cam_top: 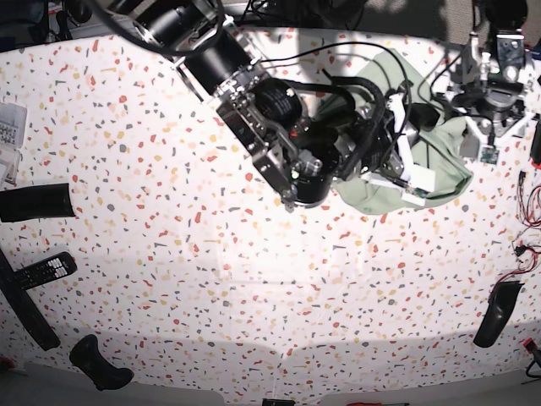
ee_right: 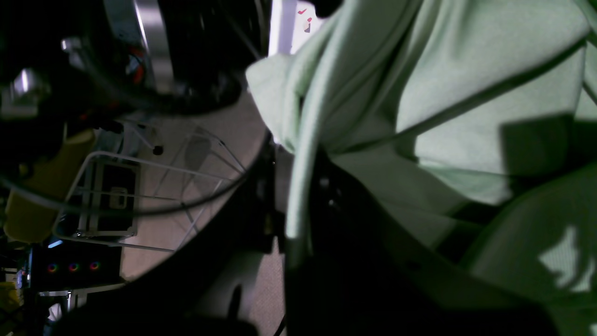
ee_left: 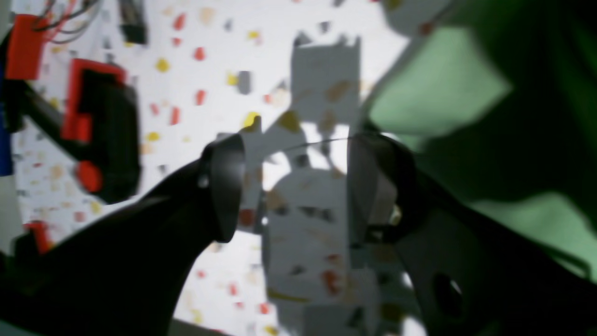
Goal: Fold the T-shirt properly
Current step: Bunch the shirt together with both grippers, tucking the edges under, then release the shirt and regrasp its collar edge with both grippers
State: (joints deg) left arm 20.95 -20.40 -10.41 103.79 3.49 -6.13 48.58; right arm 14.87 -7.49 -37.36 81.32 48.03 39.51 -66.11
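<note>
Right gripper [ee_right: 298, 163] pinching T-shirt [ee_right: 466, 102] | left gripper [ee_left: 298, 186] open, empty | readable writing: none

In the base view, nearly the whole frame is filled by a white table [cam_top: 211, 279] flecked with red, yellow and grey. The T-shirt [cam_top: 372, 196] is spread, rumpled, across its upper right. At the left edge, a black block [cam_top: 37, 203] is seen above a black remote [cam_top: 46, 271]. Red wires [cam_top: 517, 272] are strewn along the right edge, near a black connector [cam_top: 499, 313] at the lower right.
</note>
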